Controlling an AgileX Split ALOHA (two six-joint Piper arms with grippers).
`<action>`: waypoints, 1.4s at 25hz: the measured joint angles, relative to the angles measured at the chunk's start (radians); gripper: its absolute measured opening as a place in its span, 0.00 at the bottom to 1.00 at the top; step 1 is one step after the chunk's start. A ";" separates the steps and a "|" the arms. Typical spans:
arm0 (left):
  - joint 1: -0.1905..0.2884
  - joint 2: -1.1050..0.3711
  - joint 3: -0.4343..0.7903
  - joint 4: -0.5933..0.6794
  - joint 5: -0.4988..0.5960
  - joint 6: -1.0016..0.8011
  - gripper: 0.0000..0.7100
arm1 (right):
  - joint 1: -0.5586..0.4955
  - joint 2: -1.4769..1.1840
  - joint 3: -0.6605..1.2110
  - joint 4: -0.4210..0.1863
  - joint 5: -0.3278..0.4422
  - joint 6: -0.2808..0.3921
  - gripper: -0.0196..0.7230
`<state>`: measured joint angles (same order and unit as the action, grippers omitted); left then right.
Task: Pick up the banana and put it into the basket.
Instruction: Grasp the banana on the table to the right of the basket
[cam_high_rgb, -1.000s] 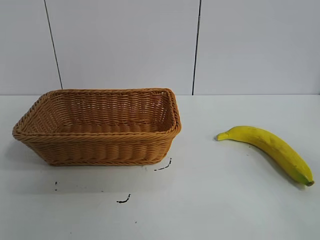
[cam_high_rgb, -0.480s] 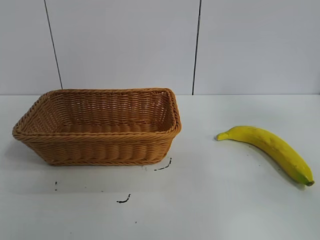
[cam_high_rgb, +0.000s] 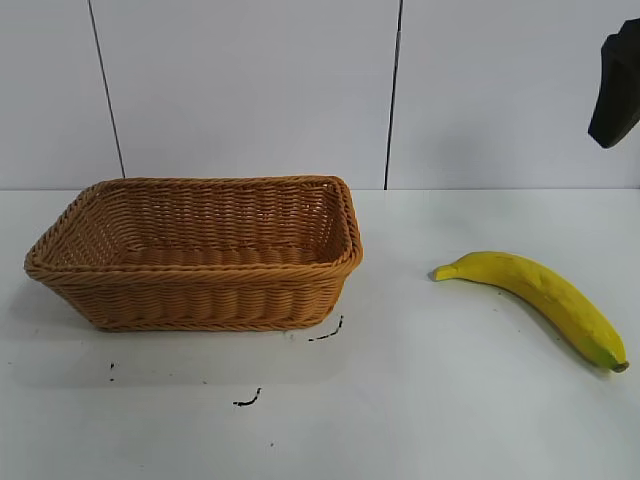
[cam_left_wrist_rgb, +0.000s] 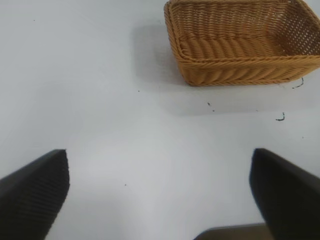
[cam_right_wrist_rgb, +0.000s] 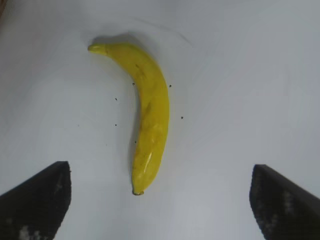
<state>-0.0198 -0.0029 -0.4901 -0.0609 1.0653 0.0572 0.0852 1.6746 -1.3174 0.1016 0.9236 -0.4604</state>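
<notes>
The yellow banana lies on the white table at the right, its dark blossom tip toward the front right. It also shows in the right wrist view. The tan wicker basket stands at the left, nothing visible in it, and shows in the left wrist view. My right gripper is open, high above the banana, which lies between and beyond its fingers. A dark part of it shows at the exterior view's top right edge. My left gripper is open over bare table, well away from the basket.
Small black marks dot the table in front of the basket. A white panelled wall stands behind the table. Bare table lies between basket and banana.
The right gripper has come into the exterior view at the top right edge. Banana and basket have not moved.
</notes>
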 joint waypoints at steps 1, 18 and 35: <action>0.000 0.000 0.000 0.000 0.000 0.000 0.98 | 0.001 0.009 -0.001 -0.002 -0.018 0.012 0.96; 0.000 0.000 0.000 0.000 0.000 0.000 0.98 | -0.013 0.374 -0.003 -0.024 -0.211 0.058 0.96; 0.000 0.000 0.000 0.000 0.000 0.000 0.98 | -0.013 0.456 -0.005 -0.042 -0.232 0.141 0.52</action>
<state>-0.0198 -0.0029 -0.4901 -0.0609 1.0653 0.0572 0.0721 2.1302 -1.3228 0.0599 0.6919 -0.3198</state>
